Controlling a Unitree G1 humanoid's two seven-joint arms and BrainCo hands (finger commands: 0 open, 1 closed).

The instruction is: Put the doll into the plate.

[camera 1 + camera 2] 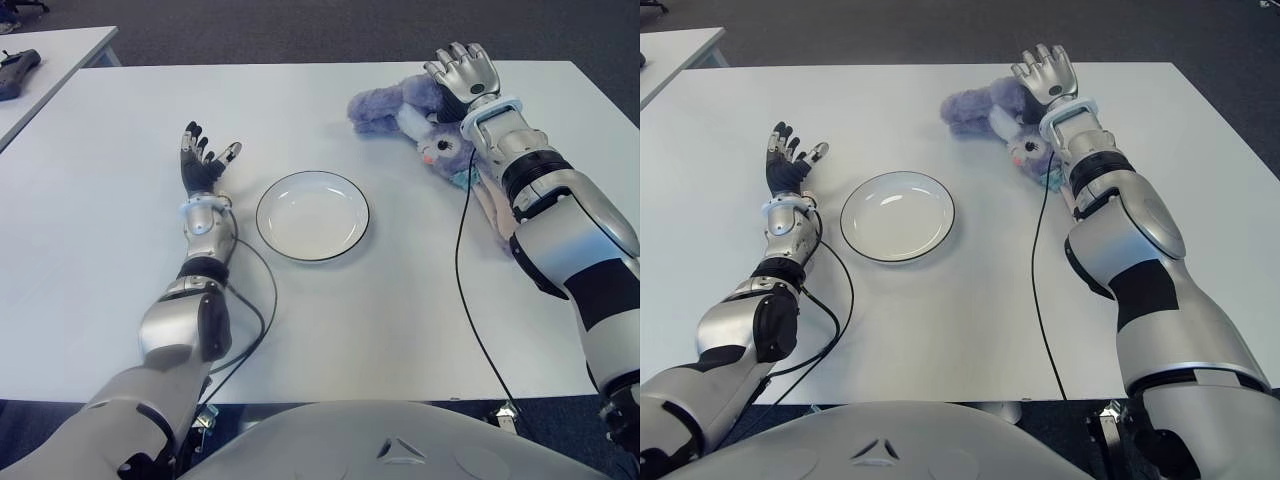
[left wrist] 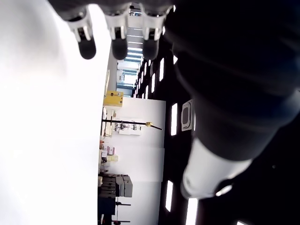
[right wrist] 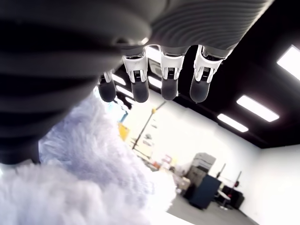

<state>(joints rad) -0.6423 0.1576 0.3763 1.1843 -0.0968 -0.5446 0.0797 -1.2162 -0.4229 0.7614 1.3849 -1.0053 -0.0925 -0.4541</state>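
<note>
Left hand (image 1: 204, 158), palm facing inward with fingers spread and holding nothing, shows left of the plate (image 1: 312, 216) on the white table (image 1: 100, 200). Right arm extended; right hand (image 1: 461, 70), fingers extended and not closed, over the purple doll (image 1: 410, 112), which lies right of the plate.

The plate (image 1: 312, 215) lies near the middle of the counter (image 1: 100, 200), with the doll (image 1: 415, 115) well apart from it, farther back and to the right. The right robot hand (image 1: 462, 68) sits over the doll's far right end, its forearm running across the doll toward the near right side of the counter. The left robot hand (image 1: 203, 158) shows just beside the plate on its left, and a second table (image 1: 60, 50) stands off the counter's far left corner.
</note>
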